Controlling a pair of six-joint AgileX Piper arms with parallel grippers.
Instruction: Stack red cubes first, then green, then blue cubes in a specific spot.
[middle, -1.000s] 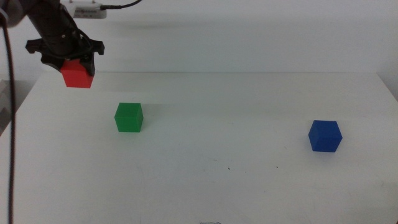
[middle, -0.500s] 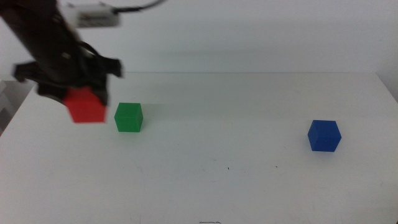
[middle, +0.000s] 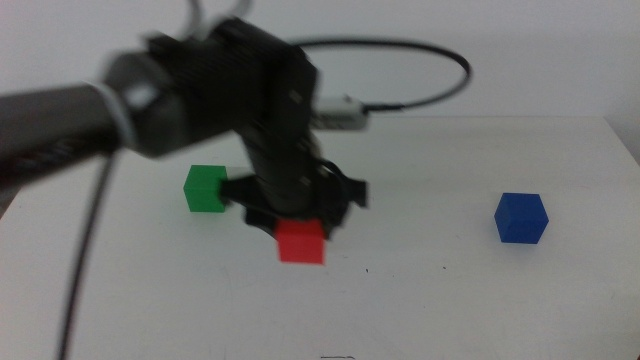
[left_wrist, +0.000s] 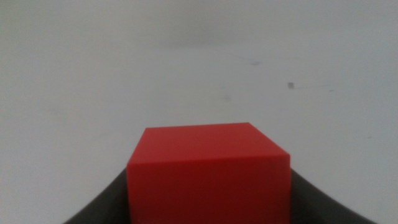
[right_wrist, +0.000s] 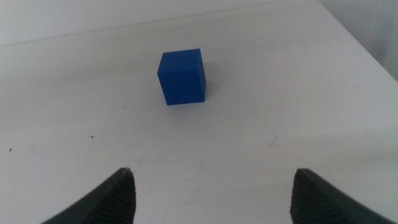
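My left gripper (middle: 300, 222) clamps the red cube (middle: 301, 241) between its jaws, held over the white table (middle: 420, 300), a tiny dark speck (middle: 367, 271) just to its right. Green cube (middle: 207, 188) sits behind-left of it, close. My right gripper (right_wrist: 210, 193) waits, jaws spread wide, blue cube (right_wrist: 181, 77) ahead of it, well apart

My left pincer (middle: 300, 222) hangs mid-desk (middle: 420, 300) holding one cube (middle: 301, 242); another cube (middle: 207, 189) sits at its ten o'clock, a third (middle: 522, 218) well off at three o'clock.
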